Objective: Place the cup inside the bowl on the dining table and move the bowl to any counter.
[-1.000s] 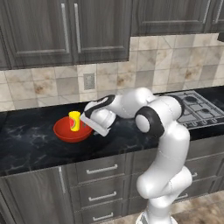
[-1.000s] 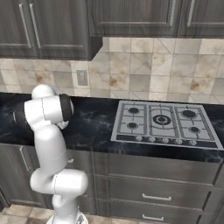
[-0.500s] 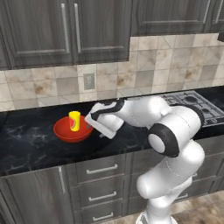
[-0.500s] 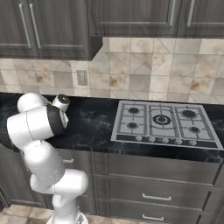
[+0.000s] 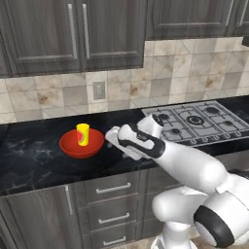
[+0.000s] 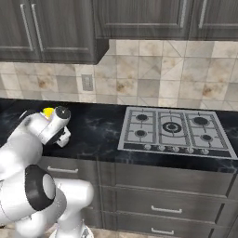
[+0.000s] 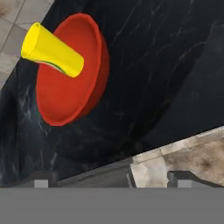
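Small yellow cylindrical cup (image 5: 82,134) with a red mark, upright inside the wide glossy red round bowl (image 5: 81,144), itself resting on the black white-veined marble surface (image 5: 34,160) below the beige tile backsplash (image 5: 53,95), left of the gas cooktop (image 5: 199,120). End effector (image 5: 113,137) just beside the bowl's right rim, apart from it, released with jaws spread wide and nothing between them. In the hand view, bowl and cup up and to the left, beyond the two dark fingertips (image 7: 41,183).
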Motion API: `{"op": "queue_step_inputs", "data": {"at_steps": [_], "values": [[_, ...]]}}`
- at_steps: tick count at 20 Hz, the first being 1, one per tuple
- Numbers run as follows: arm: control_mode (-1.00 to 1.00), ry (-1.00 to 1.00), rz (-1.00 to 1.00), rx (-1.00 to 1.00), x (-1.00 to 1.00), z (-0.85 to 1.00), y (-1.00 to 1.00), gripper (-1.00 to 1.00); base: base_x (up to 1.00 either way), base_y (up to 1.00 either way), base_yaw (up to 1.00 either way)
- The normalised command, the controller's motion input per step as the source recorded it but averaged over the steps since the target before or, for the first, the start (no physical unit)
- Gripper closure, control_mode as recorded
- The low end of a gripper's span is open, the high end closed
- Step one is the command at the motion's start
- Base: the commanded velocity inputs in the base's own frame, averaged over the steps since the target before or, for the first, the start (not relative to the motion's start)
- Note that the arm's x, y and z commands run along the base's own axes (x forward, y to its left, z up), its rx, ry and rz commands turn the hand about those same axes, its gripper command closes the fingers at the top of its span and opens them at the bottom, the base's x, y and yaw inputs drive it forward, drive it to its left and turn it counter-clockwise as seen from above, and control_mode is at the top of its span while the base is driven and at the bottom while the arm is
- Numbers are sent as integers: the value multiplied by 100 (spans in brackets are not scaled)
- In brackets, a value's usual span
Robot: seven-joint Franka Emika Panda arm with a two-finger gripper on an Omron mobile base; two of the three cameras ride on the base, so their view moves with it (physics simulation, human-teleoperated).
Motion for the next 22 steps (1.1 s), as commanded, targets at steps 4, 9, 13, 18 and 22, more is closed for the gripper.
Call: {"op": "queue_step_inputs", "data": {"at_steps": [4, 9, 13, 18, 22], "values": [[-100, -12, 0, 0, -100, 51, -27, -100, 0, 0, 0], [-100, -13, 0, 0, -100, 51, -27, -100, 0, 0, 0], [-100, -10, 0, 0, -100, 50, -27, -100, 0, 0, 0], [-100, -3, 0, 0, -93, 38, -22, -100, 0, 0, 0], [-100, 0, 0, 0, -76, 20, -8, -100, 0, 0, 0]]}}
